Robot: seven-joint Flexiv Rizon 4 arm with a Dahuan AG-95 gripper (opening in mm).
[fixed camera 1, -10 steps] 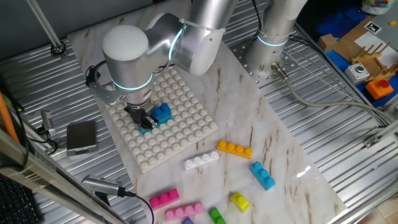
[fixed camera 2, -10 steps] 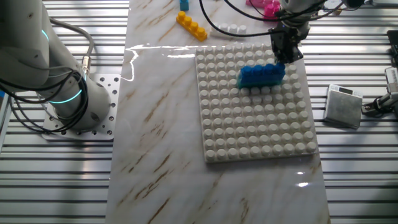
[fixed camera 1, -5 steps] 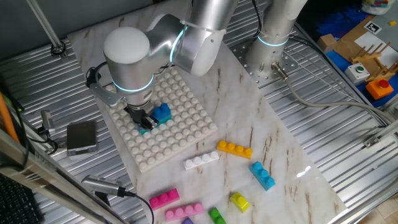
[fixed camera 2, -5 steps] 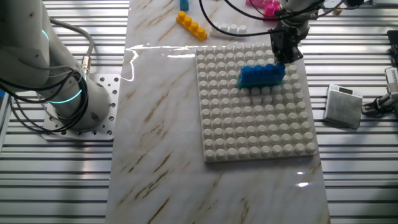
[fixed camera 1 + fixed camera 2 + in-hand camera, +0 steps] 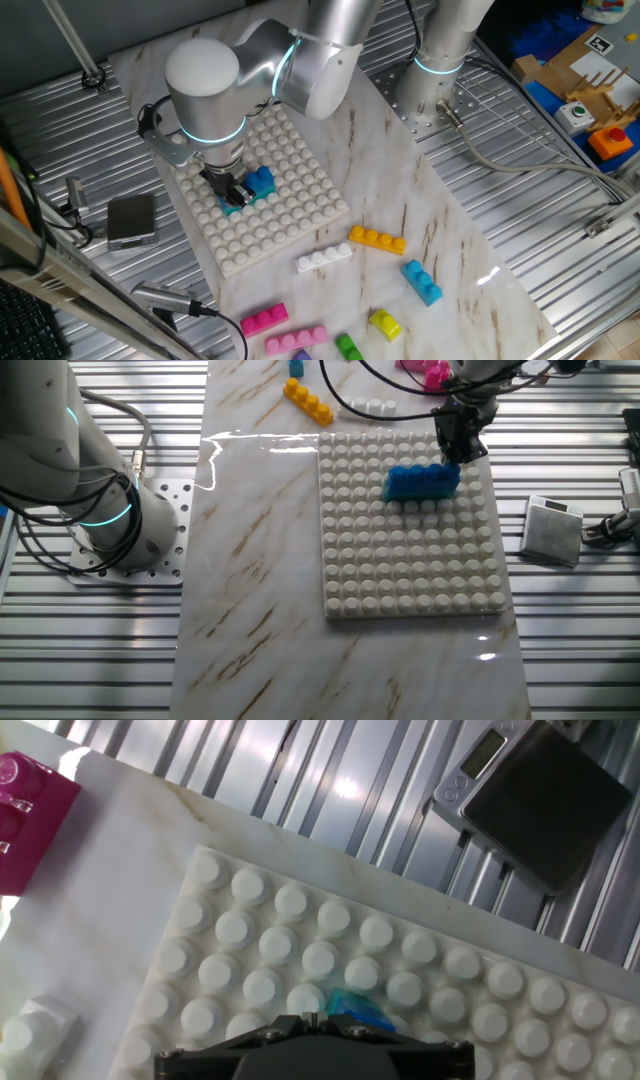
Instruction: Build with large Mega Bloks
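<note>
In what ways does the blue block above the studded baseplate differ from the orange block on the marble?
The blue block sits on a teal block on the white baseplate; the orange block lies loose on the marble table. The gripper is at the blue block's end; a white block is near the orange one. The colours differ. Both are long bricks with one row of round studs, lying studs up.

We see a white marble-patterned tabletop with brown veins lying across a ribbed, silvery metal bench. Glare from overhead light streaks the marble. A small grey digital scale sits on the ribs, and a blue crate with wooden parts stands at 1 corner.
</note>
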